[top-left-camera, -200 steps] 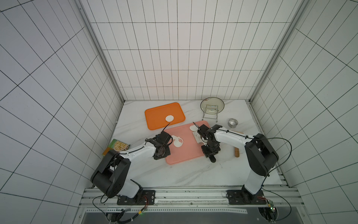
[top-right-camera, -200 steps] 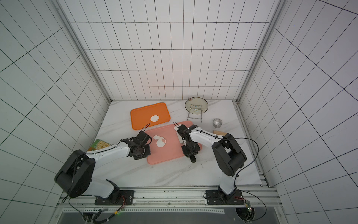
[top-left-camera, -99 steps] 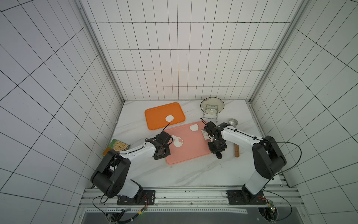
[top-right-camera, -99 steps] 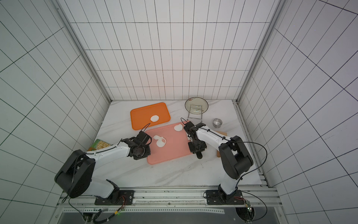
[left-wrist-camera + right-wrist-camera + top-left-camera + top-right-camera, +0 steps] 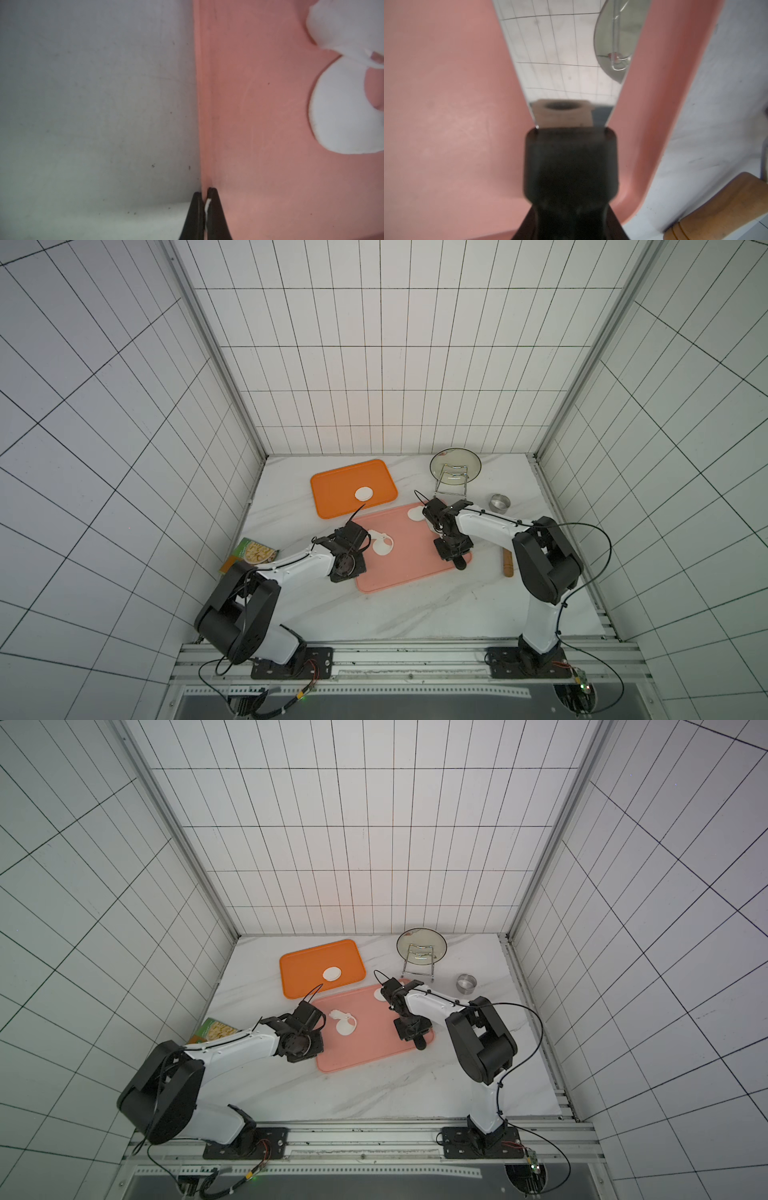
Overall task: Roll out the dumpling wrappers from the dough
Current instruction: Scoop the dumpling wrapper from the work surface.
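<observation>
right gripper (image 5: 452, 549), clamped on the scraper (image 5: 566, 62) handle, swung back over pink board (image 5: 399, 572) near-right corner; left gripper (image 5: 204, 192) unchanged, fingers pressed together at board's left rim; dough scrap (image 5: 380, 545) left-of-centre untouched, cut wrapper (image 5: 414, 514) at far edge likely next to lift.

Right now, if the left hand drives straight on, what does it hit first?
Probably the pink board, at its rim: the shut left hand has its tips right there. The dough lies off to one side.
</observation>
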Motion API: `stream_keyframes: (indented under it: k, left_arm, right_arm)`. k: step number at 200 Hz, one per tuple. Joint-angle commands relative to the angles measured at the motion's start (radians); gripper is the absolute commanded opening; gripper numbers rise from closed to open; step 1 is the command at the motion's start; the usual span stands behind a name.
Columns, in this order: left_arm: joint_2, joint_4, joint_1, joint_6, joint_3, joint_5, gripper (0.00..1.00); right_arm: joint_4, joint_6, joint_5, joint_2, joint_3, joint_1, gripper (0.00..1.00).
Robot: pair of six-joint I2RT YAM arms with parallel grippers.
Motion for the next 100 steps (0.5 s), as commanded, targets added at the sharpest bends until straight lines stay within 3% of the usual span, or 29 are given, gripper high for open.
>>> stream_keyframes:
  k: [1, 100]
  left_arm:
    - [0.011, 0.020, -0.012, 0.010, 0.000, 0.029, 0.00]
    - [-0.006, 0.005, -0.013, 0.014, 0.017, 0.022, 0.00]
  right_arm:
    - [0.016, -0.021, -0.035, 0.017, 0.017, 0.036, 0.00]
    - [0.124, 0.000, -0.279, 0.018, -0.003, 0.064, 0.00]
